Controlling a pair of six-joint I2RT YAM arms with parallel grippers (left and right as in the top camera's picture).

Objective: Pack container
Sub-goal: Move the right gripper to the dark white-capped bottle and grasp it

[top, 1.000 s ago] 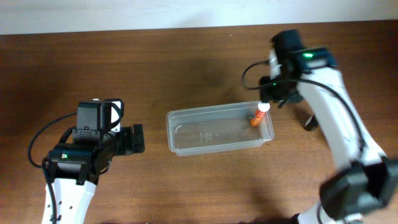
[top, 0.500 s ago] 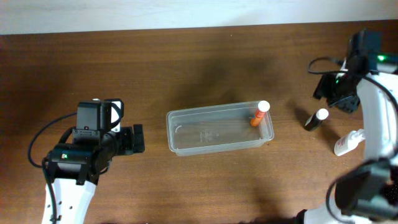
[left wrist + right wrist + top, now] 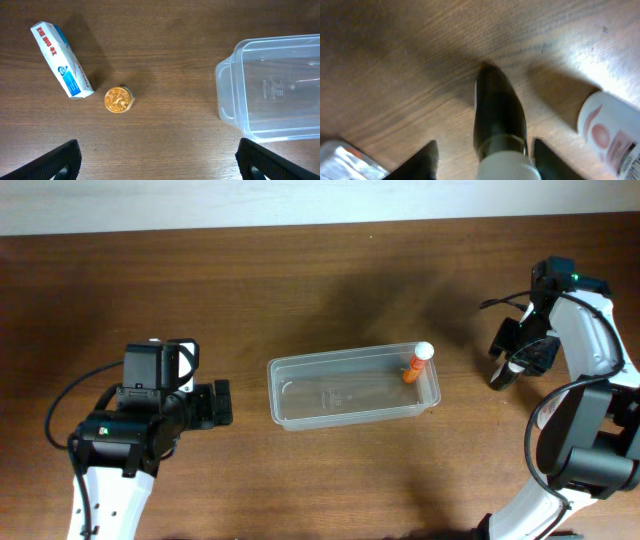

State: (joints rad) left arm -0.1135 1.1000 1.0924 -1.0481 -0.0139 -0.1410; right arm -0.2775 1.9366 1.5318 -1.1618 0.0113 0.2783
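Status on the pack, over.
Left gripper open, empty. Right gripper open, straddling dark bottle. Container holds one orange bottle. No obstruction seen.

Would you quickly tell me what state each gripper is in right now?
Left gripper: open, empty.
Right gripper: open, straddling the dark bottle, not clamped on it.
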